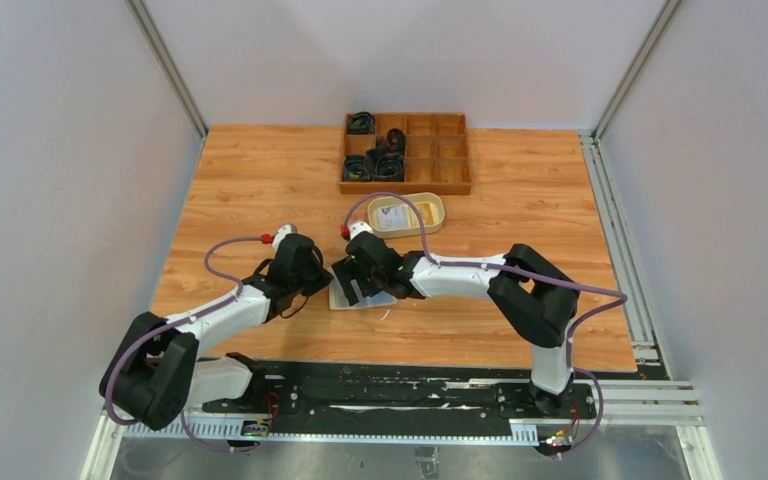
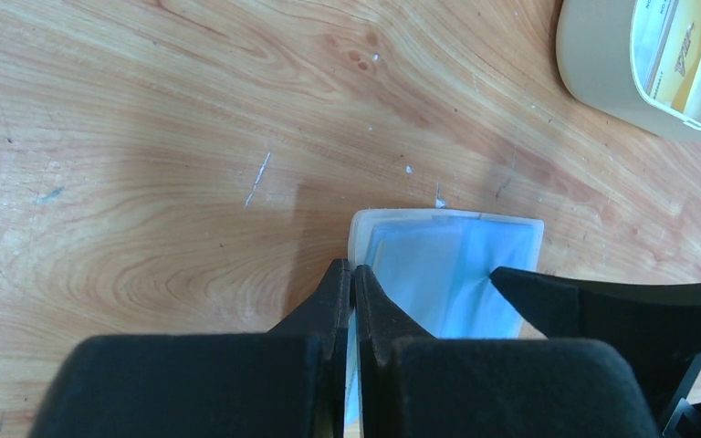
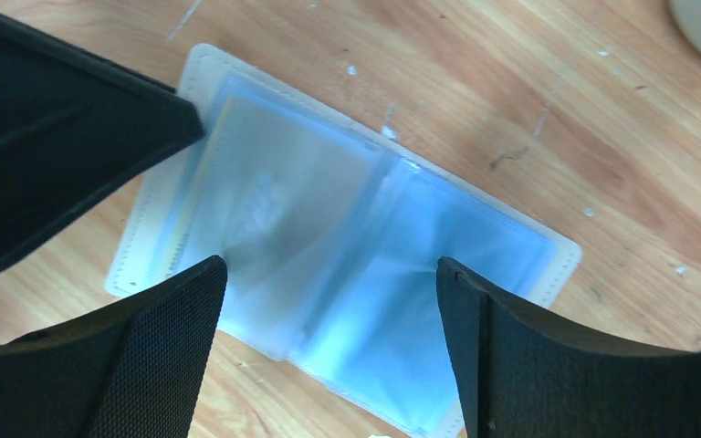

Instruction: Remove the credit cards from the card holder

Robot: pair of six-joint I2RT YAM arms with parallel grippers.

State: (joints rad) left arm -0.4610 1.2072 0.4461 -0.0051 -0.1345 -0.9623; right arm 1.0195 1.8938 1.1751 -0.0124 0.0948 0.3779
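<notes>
Left gripper is pinched closed on the edge of the card holder, which lies opened flat on the table, near the cream dish. Right gripper hangs just over it, jaws spread wide. Pale blue credit cards sit inside its pockets.

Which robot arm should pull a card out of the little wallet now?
Right. The right gripper is open and hangs just over the open card holder, where the credit cards show. The left gripper is pinched shut on the holder's edge, so it's busy holding it.
</notes>
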